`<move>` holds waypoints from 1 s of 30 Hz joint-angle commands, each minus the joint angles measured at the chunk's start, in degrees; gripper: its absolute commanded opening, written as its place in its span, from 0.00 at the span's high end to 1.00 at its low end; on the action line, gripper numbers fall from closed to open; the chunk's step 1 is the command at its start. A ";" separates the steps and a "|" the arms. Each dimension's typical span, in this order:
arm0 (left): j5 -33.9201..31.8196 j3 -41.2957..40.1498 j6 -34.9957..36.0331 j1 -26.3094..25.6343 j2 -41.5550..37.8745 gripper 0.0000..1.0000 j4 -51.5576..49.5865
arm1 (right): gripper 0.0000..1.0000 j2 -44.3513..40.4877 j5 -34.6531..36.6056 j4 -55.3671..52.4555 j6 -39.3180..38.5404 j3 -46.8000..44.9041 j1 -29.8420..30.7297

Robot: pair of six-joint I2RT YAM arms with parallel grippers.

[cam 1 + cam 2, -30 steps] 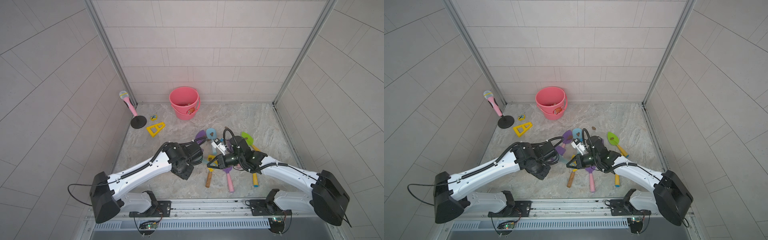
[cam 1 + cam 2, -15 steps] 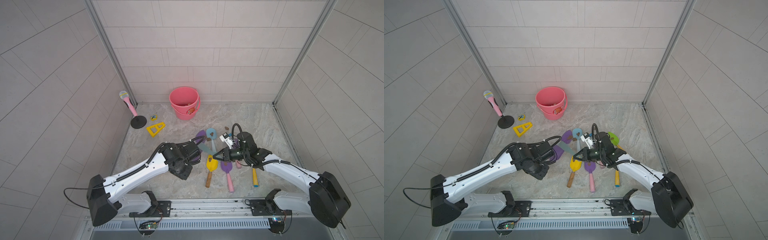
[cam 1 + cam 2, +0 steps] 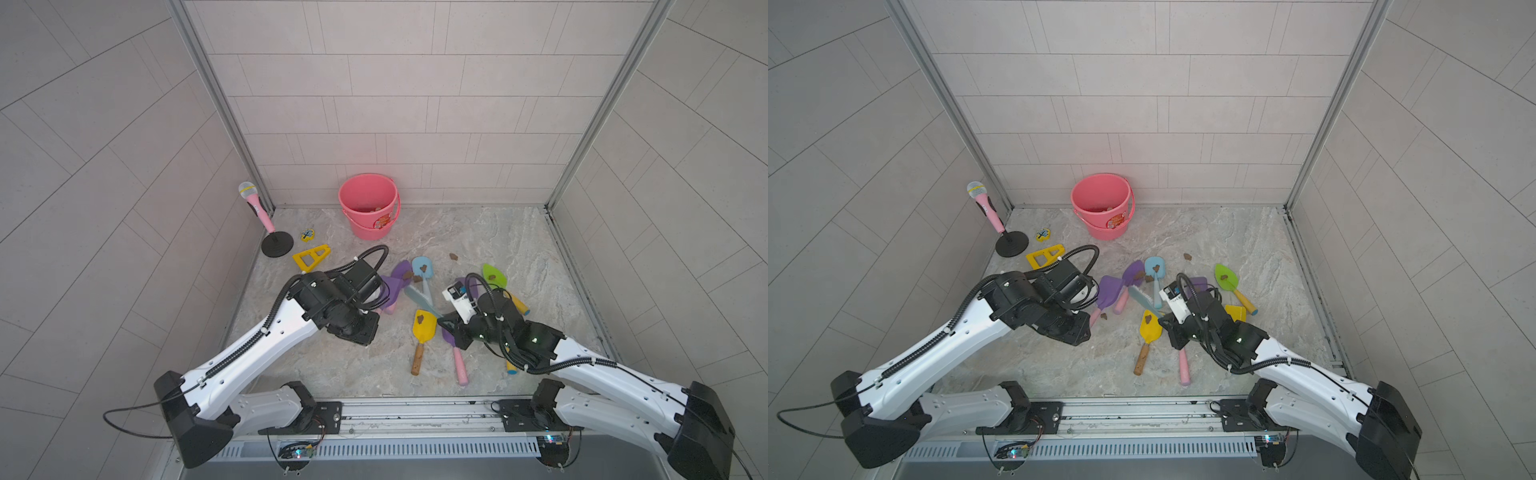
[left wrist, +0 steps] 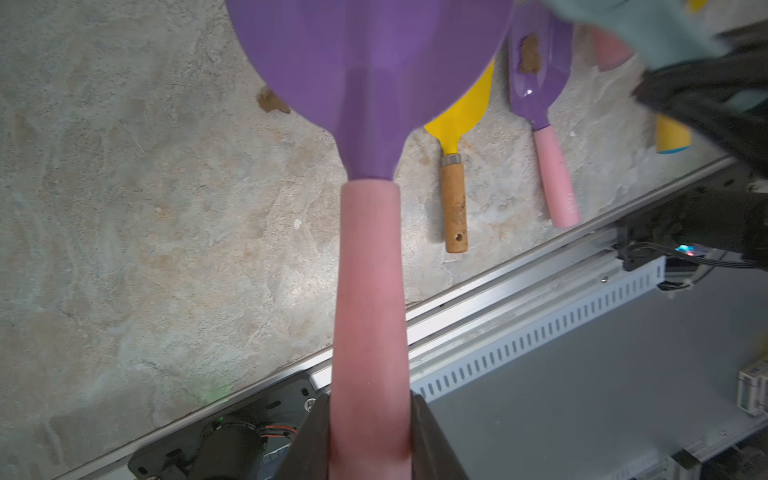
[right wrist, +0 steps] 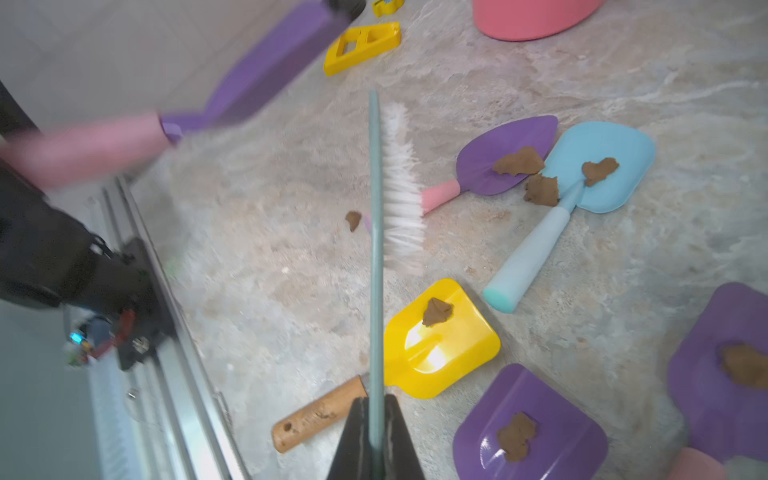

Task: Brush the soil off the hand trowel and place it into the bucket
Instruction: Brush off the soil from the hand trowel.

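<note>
The left gripper (image 4: 369, 419) is clamped on the pink handle of a purple hand trowel (image 4: 370, 62). It holds the trowel above the floor (image 3: 478, 241), in front of the coral-pink bucket (image 3: 371, 232) and well apart from it. The blade face shown to the wrist camera looks clean. The right gripper (image 5: 376, 409) is closed on a thin teal brush (image 5: 376, 187) with white bristles, farther from the bucket than the held trowel. Other trowels (image 3: 423, 268) lie in front of the bucket, carrying brown lumps of soil (image 5: 518, 161). A few brown bits sit inside the bucket.
</note>
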 commanded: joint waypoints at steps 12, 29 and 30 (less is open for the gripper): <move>5.68 0.21 1.82 0.79 3.48 1.00 -12.09 | 1.00 12.01 35.53 -0.75 -40.32 7.04 23.56; 9.73 -3.58 1.58 0.79 3.12 1.00 -11.96 | 1.00 16.34 40.27 8.25 -46.56 8.00 19.20; 9.42 -3.05 1.65 0.80 3.02 1.00 -11.98 | 1.00 16.43 39.98 8.31 -44.36 7.19 17.81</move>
